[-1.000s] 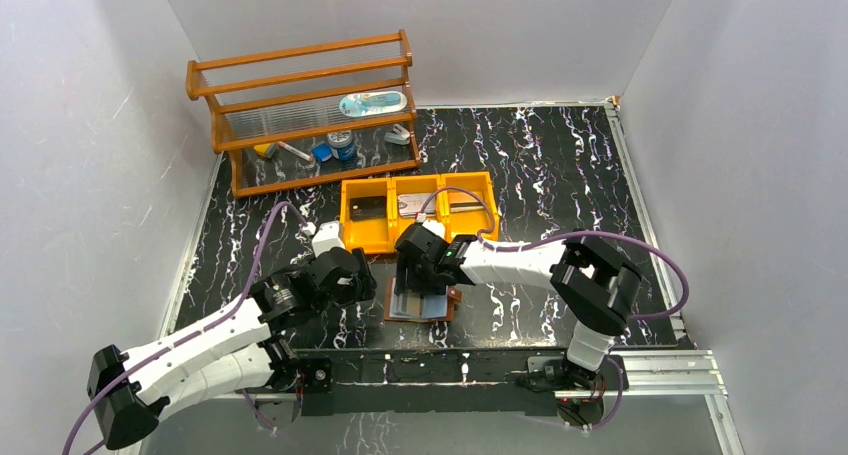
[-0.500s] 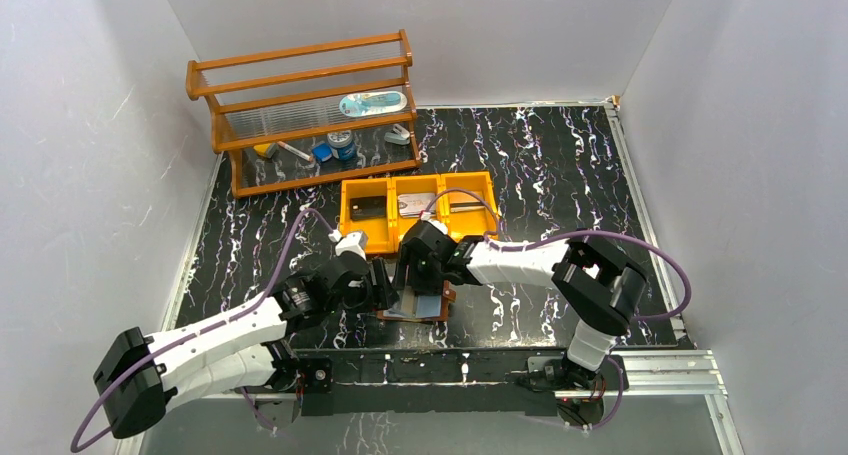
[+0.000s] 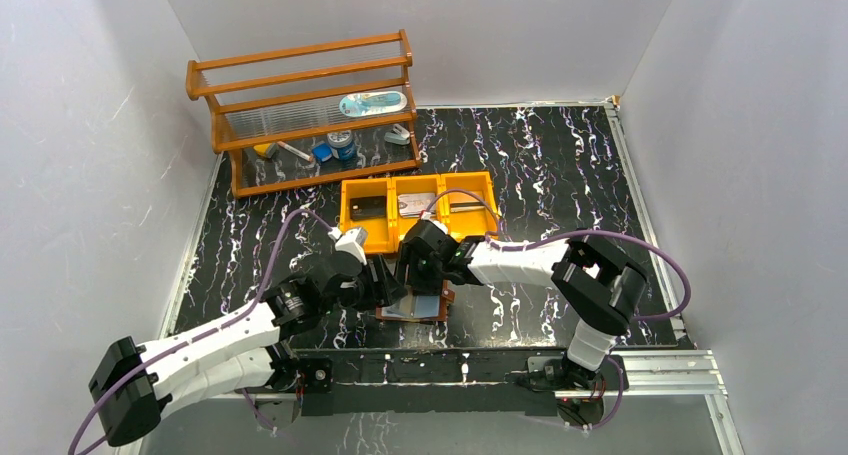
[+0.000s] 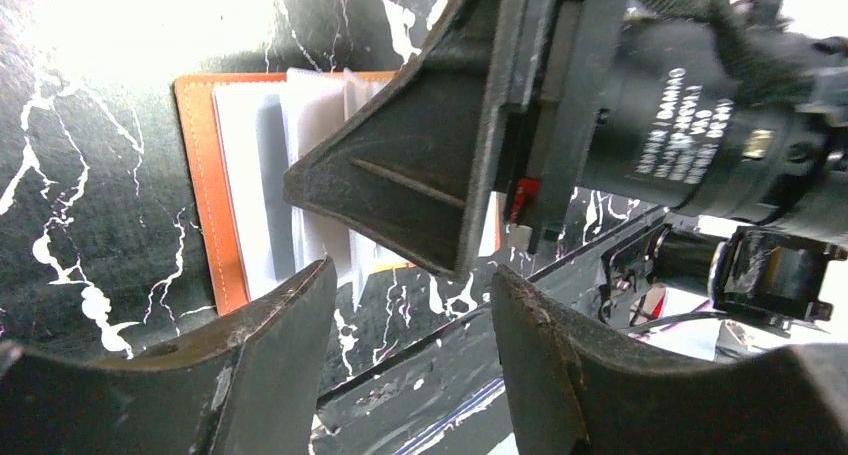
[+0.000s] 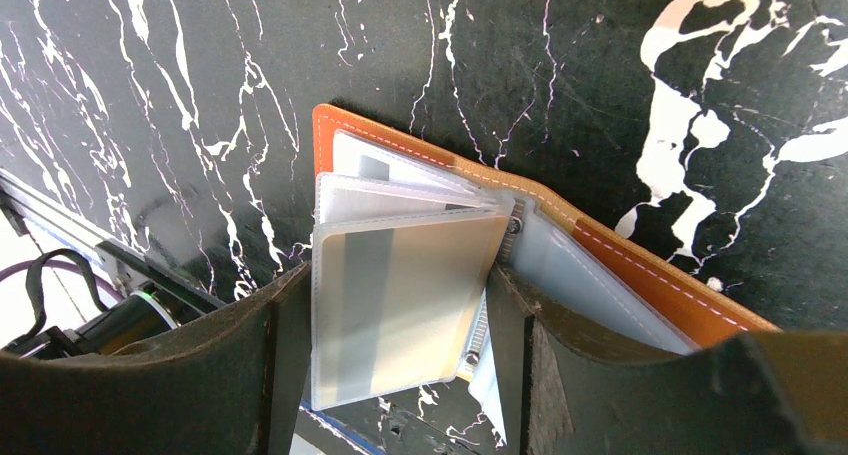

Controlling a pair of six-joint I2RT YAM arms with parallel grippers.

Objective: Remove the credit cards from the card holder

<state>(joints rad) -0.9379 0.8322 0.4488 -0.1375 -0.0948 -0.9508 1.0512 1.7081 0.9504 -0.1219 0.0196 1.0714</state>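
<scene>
The right claw [image 5: 400,275] has its two fingers on both sides of a stack of clear sleeves [image 5: 420,245], and it seems to grip them by their edges. The sleeves stand up and fan out from the open card holder [image 5: 640,275]. A pale card [image 5: 400,325] with a grey stripe shows inside the front sleeve. The card holder is brown-orange with white stitching and lies flat, open side up, on the black table [image 3: 560,165] with white marks. It sits close to the near edge, about in the middle.

The left claw [image 4: 410,270] is open with nothing between its fingers. It hangs low just to the left of the card holder, right beside the right claw, and points at it.

Just behind the card holder is an orange tray [image 3: 418,210] with three boxes and some flat things in them. In the far left corner stands a wooden rack [image 3: 300,115] with small things on its shelves
</scene>
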